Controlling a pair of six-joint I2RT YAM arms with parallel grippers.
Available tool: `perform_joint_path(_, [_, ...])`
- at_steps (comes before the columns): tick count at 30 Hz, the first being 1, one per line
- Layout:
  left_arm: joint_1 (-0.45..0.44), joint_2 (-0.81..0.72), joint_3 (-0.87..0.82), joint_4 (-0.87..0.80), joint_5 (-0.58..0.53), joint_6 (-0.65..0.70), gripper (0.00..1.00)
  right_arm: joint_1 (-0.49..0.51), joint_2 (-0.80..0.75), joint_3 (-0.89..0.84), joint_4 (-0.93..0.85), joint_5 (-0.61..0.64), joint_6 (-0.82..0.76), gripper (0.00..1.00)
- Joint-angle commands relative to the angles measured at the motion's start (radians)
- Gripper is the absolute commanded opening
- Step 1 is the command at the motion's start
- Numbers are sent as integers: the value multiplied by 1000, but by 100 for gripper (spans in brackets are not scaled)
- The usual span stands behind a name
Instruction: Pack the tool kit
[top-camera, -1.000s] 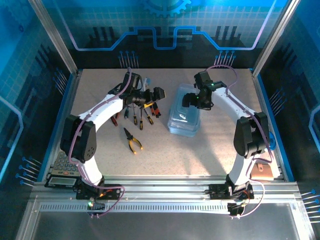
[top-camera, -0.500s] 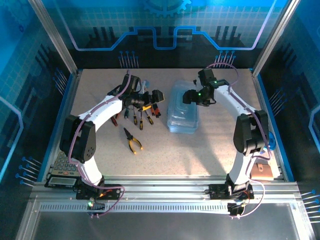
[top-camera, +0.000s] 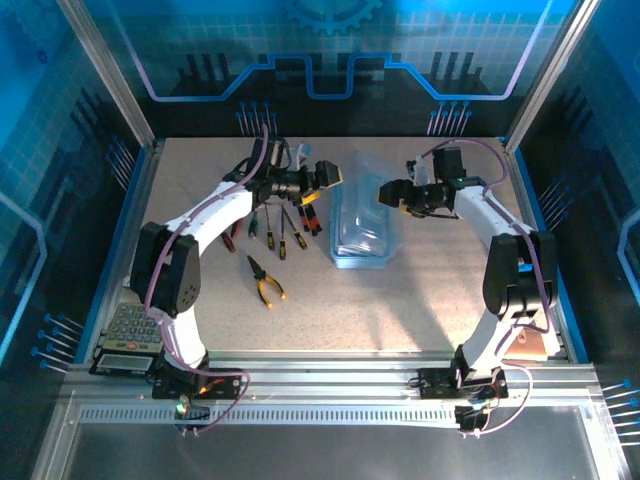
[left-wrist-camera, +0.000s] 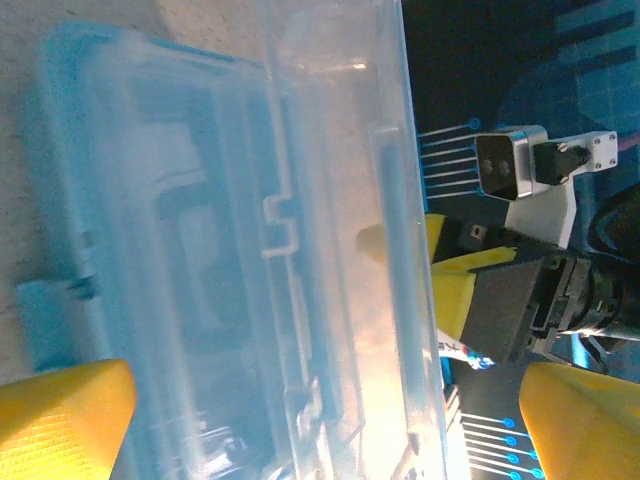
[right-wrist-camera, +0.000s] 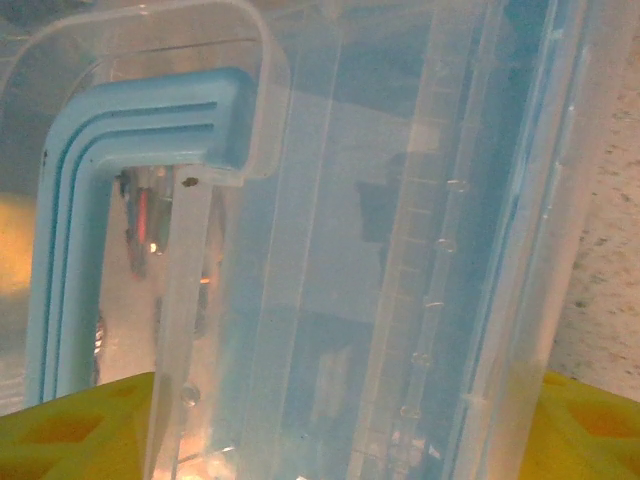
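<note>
Right gripper (top-camera: 390, 193) straddles the raised clear lid (right-wrist-camera: 350, 200) of the box (top-camera: 360, 250), pinch impossible to tell, left gripper (left-wrist-camera: 330, 395) gapes empty just left of the box, so best tip that lid fully back before fetching the screwdrivers (top-camera: 275, 228) further left

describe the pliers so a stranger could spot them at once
Start at the table and find the pale-blue box at its middle. Left of it lies a row of screwdrivers; the pliers lie alone nearer the arm bases: two splayed yellow handles, not one straight shaft.
</note>
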Motion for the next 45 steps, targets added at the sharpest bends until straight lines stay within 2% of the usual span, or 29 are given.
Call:
perform_joint_path(1, [-37, 55, 60, 38, 51, -50, 99, -12, -35, 10, 106, -149, -15, 60])
perform_joint_path(8, [-67, 117, 153, 22, 39, -68, 99, -43, 0, 29, 136, -179, 6, 61])
perform_joint_path(21, [-112, 244, 357, 29, 54, -120, 99, -67, 33, 46, 137, -195, 28, 72])
perform_joint_path(22, [-113, 258, 375, 29, 61, -126, 99, -66, 35, 47, 142, -198, 35, 74])
perform_joint_path(24, [-116, 274, 397, 29, 65, -131, 100, -63, 38, 52, 136, -188, 40, 86])
perform_joint_path(26, [-115, 280, 410, 29, 66, -134, 100, -59, 35, 62, 113, -162, 30, 99])
perform_joint_path(27, [-116, 279, 414, 28, 66, -132, 99, -59, 30, 66, 98, -144, 25, 100])
perform_joint_path(33, [-118, 274, 439, 10, 72, -128, 99, -56, -22, 102, -29, 46, -19, 100])
perform_joint_path(38, [-118, 283, 487, -14, 76, -121, 99, -36, -134, 93, -116, 221, -93, 100])
perform_joint_path(45, [-117, 318, 547, -31, 83, -122, 99, 6, -316, 33, -156, 317, -194, 100])
